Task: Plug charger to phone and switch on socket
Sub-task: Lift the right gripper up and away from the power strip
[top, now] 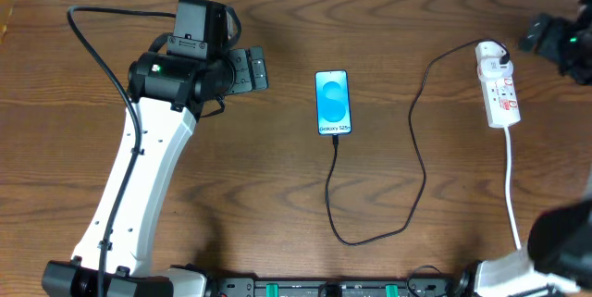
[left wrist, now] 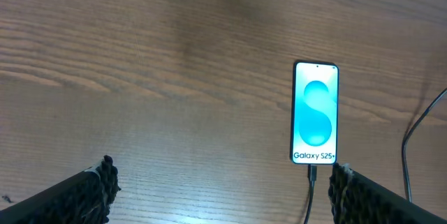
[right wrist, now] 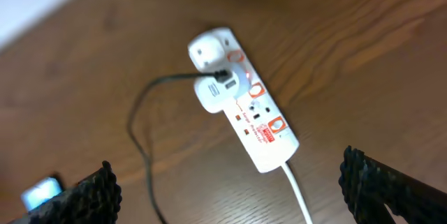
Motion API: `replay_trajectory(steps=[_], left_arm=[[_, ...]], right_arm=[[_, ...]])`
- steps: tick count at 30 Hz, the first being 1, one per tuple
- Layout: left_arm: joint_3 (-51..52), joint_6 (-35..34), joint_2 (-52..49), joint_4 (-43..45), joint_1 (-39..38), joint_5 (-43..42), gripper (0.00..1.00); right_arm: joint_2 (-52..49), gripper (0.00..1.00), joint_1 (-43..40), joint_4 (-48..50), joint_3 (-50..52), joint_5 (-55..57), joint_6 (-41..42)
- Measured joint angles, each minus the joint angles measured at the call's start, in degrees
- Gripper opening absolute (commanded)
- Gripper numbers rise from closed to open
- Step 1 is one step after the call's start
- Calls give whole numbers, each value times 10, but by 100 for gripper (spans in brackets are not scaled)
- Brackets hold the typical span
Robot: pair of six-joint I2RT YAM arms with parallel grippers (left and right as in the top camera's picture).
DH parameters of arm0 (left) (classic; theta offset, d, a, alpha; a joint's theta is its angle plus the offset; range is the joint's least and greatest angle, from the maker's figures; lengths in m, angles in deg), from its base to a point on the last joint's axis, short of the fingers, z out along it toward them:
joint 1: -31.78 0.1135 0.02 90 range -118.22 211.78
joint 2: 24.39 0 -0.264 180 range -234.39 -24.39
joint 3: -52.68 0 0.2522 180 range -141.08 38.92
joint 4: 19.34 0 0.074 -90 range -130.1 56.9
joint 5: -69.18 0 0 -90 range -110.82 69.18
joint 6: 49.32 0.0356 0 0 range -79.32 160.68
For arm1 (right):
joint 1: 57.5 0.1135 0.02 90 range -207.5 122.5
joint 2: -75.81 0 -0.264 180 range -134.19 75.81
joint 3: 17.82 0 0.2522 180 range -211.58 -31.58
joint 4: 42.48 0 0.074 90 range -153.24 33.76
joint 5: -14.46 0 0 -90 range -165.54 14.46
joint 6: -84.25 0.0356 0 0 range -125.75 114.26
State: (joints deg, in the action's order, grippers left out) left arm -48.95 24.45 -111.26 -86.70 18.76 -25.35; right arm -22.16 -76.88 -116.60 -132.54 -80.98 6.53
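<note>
The socket (right wrist: pixel 248 107) lies ahead of the right pincer (right wrist: pixel 229 169), spread wide, empty.

At frame centre on the surface (top: pixel 231 186): phone (top: pixel 333 103). At upper right, well apart: socket (top: pixel 498 86). Between them, looping low: charger (right wrist: pixel 211 93), tip at phone's lower edge, plug in socket's upper end.

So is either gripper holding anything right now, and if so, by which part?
Nothing is held. The left gripper is open near the phone, and the right gripper is open above the power strip; neither touches anything.
</note>
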Motion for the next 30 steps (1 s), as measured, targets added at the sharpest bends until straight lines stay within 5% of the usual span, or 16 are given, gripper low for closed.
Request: replay_trajectory(steps=[9, 30], left_arm=[[0, 0, 0, 0, 0, 0, 98], [0, 0, 0, 0, 0, 0, 98]], right_arm=[[93, 99, 0, 9, 0, 6, 44], [95, 99, 0, 6, 0, 14, 52]])
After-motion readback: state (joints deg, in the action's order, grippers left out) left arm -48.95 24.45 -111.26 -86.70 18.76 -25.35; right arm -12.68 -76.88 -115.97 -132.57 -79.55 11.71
